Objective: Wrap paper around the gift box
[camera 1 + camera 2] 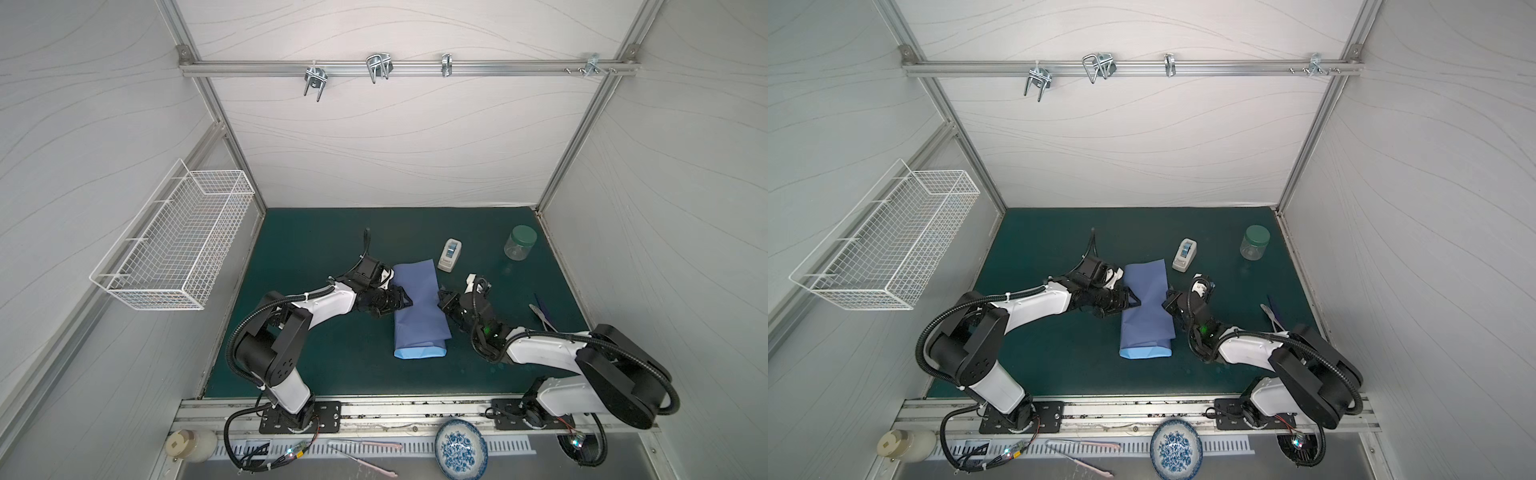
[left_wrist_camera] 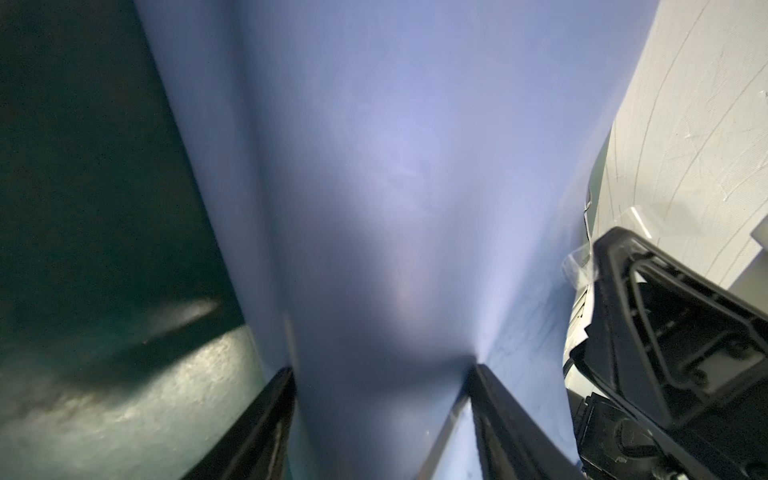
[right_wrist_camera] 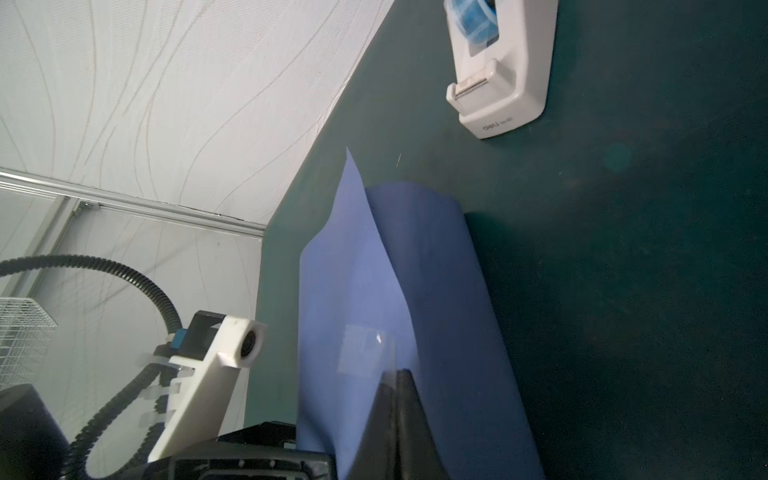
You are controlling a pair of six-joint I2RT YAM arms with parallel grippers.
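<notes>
The paper (image 1: 419, 307) (image 1: 1146, 307) lies folded round a long low package in the middle of the green mat, indigo face up, with a light-blue end flap (image 1: 419, 352) at the near end. The gift box is hidden under it. My left gripper (image 1: 406, 302) (image 2: 381, 368) clasps the package's left edge, its jaws held apart by the paper-covered bulk, and one finger creases the sheet. My right gripper (image 1: 441, 300) (image 3: 398, 372) is shut. Its tips hold a piece of clear tape at the package's right edge.
A white tape dispenser (image 1: 451, 254) (image 3: 498, 83) stands just behind the package. A green-lidded jar (image 1: 519, 243) sits at the back right and a slim tool (image 1: 540, 311) lies on the right. A wire basket (image 1: 174, 237) hangs on the left wall. A blue-patterned bowl (image 1: 461, 449) sits off the mat in front.
</notes>
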